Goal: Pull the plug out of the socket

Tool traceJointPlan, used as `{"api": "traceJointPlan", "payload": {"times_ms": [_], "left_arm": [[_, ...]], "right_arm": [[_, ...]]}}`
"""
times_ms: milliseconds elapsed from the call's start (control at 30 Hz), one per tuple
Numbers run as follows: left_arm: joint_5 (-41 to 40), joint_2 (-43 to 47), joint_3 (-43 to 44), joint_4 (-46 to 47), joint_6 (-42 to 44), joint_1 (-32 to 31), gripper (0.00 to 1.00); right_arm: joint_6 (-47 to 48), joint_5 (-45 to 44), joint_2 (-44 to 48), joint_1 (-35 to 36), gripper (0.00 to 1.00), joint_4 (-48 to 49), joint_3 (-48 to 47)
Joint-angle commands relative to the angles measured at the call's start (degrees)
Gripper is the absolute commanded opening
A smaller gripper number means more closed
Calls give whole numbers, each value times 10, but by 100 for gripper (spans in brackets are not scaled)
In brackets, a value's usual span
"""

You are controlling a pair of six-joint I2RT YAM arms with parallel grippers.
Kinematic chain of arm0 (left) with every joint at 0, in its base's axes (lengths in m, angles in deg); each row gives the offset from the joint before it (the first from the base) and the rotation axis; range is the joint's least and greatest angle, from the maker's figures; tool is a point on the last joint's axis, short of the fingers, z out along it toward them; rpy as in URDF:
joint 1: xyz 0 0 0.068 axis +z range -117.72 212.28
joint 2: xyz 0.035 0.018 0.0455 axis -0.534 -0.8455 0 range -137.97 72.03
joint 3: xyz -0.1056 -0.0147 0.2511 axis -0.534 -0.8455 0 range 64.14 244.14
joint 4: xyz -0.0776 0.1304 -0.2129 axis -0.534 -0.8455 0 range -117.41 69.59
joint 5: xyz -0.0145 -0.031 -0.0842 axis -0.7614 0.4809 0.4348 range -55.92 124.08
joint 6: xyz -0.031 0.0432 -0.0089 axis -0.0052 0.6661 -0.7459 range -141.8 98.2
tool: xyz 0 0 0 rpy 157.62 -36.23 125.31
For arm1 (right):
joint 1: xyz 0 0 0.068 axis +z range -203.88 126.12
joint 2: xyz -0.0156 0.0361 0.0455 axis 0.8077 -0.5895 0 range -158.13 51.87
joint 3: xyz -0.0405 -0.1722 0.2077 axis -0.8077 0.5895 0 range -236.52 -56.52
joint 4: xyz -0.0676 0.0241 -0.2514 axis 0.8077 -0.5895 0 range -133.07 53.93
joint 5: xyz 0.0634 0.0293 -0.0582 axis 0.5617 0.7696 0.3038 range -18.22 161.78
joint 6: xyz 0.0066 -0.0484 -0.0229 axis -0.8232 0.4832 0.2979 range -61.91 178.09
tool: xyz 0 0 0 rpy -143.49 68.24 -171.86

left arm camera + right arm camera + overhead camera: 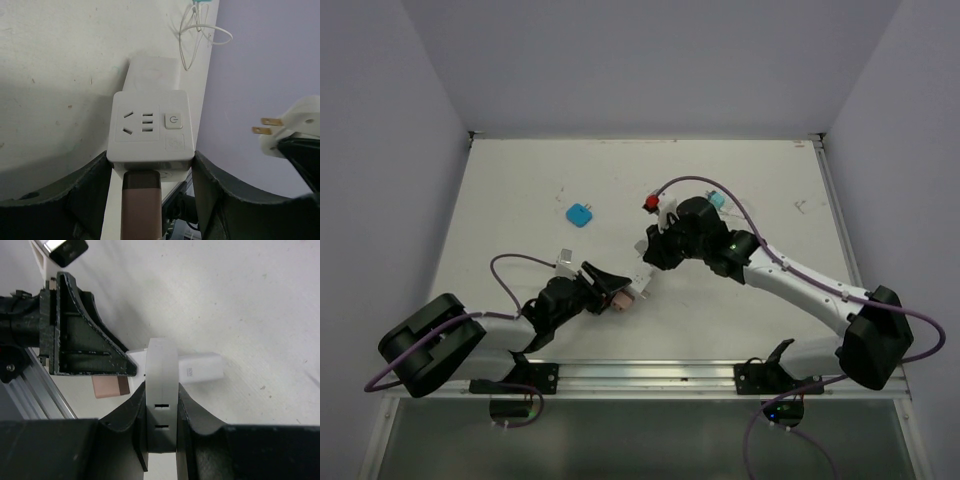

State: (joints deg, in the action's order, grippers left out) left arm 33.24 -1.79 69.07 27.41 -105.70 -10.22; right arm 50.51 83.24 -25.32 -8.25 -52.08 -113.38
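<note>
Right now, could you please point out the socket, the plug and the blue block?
socket point(150, 127), left wrist view, on its slotted front face.
plug point(295, 121), left wrist view, on its white body.
blue block point(580, 214), top view, on its centre.

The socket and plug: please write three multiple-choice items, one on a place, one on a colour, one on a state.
1. Where is the socket? A in a drawer; B between the fingers of the left gripper; C on a shelf.
2. What colour is the small square thing lying alone on the table? A blue; B yellow; C black.
3. The prongs of the plug are: A inside the socket; B bent flat; C bare, apart from the socket.
Answers: 1 B, dark fingers flank it; 2 A, seen from above; 3 C, both prongs show free.
</note>
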Motion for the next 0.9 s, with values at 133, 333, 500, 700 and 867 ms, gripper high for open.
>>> {"api": "traceJointPlan", "payload": {"times_ms": [133, 333, 500, 700, 867], "left_arm": [[-43, -11, -26, -142, 25, 4, 0], [-39, -5, -19, -144, 37, 3, 0], [-39, -3, -17, -139, 46, 3, 0], [-38, -4, -11, -122, 63, 3, 0], [-37, -2, -9, -112, 74, 3, 0]], "right_arm": [[-22, 4, 22, -38, 0, 27, -25], [-68, -26, -11, -108, 0, 35, -27], [-132, -7, -75, -169, 0, 64, -49], [-197, 39, -194, -204, 0, 109, -119], [-239, 70, -308, -216, 4, 128, -199]]}}
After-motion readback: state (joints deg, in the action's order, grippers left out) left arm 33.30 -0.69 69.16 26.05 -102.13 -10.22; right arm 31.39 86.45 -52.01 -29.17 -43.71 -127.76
